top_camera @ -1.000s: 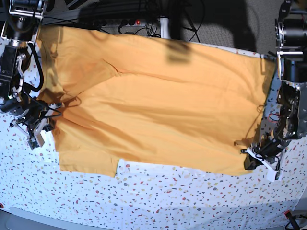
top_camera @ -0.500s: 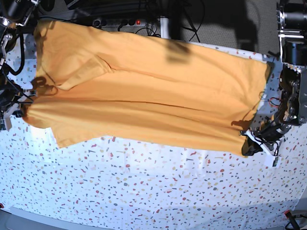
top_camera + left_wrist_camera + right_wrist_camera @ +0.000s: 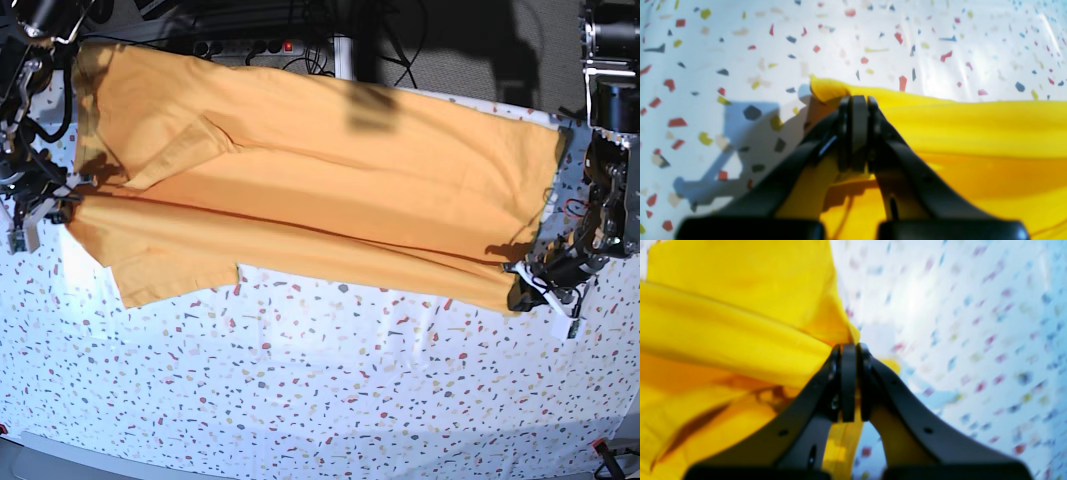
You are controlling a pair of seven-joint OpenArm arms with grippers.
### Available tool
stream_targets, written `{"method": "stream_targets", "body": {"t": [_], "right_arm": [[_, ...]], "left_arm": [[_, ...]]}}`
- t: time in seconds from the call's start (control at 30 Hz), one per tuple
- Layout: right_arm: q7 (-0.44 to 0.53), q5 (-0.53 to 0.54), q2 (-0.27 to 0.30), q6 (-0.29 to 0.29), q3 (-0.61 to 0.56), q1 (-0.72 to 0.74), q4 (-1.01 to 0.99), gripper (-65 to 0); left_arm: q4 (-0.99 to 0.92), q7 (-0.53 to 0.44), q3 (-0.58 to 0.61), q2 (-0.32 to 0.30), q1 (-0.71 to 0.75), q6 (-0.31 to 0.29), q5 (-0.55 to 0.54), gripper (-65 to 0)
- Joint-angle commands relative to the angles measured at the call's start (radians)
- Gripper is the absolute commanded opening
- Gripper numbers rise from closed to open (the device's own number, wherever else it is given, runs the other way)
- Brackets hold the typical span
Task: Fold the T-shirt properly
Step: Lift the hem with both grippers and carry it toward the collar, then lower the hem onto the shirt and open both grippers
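A: What lies under you in the base view?

B: A white table (image 3: 330,400) flecked with coloured chips. Behind its far edge, dark cables and a power strip (image 3: 250,46) with a red light. The T-shirt (image 3: 320,190) spreads across the far half. My arms stand at either side edge.

A: And your left wrist view?

B: My left gripper (image 3: 856,131) is clamped on a yellow hem corner of the shirt (image 3: 973,133); its shadow falls on the speckled tabletop (image 3: 740,50).

A: The right wrist?

B: My right gripper (image 3: 849,383) pinches bunched shirt fabric (image 3: 723,340); the tabletop (image 3: 957,323) is blurred
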Motion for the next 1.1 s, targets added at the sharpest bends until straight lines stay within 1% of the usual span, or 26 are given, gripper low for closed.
{"method": "stream_targets", "body": {"t": [0.0,0.1,0.17,0.3,0.4,0.47,0.57,0.67,0.8,0.9,1.0,1.07], "right_arm": [[0.013,0.005,0.013,0.001,0.008,-0.002,0.019,-65.0],[-0.002,0.005,-0.007,-0.003,0.008,-0.038,0.019,-65.0],[-0.003,-0.005,-0.021,-0.031,0.008,-0.057,0.019,-65.0],[-0.013,-0.029,-0.040,-0.051,0.010,-0.072,0.019,-65.0],[-0.014,-0.028,-0.039,-0.054,0.012,-0.072,0.019,-65.0],[-0.015,-0.028,-0.039,-0.069,0.018,-0.072,0.019,-65.0],[-0.014,-0.027,-0.039,-0.070,0.042,-0.072,0.021,-65.0],[-0.017,-0.026,-0.039,-0.070,0.077,-0.072,0.032,-65.0],[-0.024,0.015,-0.039,-0.068,0.109,-0.072,0.067,-65.0],[-0.053,0.058,-0.039,-0.065,0.110,-0.072,0.093,-65.0],[-0.098,0.066,-0.039,-0.042,0.111,-0.072,0.109,-65.0],[-0.126,0.066,-0.039,-0.042,0.111,-0.072,0.112,-65.0]], "left_arm": [[0.022,-0.004,-0.008,-0.019,-0.025,-0.015,-0.030,-65.0],[0.033,0.063,-0.008,-0.019,-0.025,-0.044,-0.088,-65.0],[0.057,0.132,-0.008,-0.019,-0.025,-0.053,-0.118,-65.0],[0.147,0.298,-0.008,-0.020,-0.026,-0.053,-0.123,-65.0],[0.216,0.375,-0.008,-0.020,-0.026,-0.053,-0.117,-65.0],[0.250,0.396,-0.008,-0.020,-0.026,-0.052,-0.091,-65.0],[0.276,0.397,-0.008,-0.024,-0.026,-0.052,-0.050,-65.0],[0.279,0.398,-0.008,-0.042,-0.026,-0.051,-0.050,-65.0],[0.279,0.414,-0.008,-0.060,-0.025,-0.051,-0.053,-65.0],[0.279,0.426,-0.008,-0.064,-0.025,-0.048,-0.092,-65.0],[0.279,0.477,-0.008,-0.064,-0.025,-0.049,-0.159,-65.0],[0.279,0.514,-0.008,-0.064,-0.025,-0.049,-0.173,-65.0]]}}
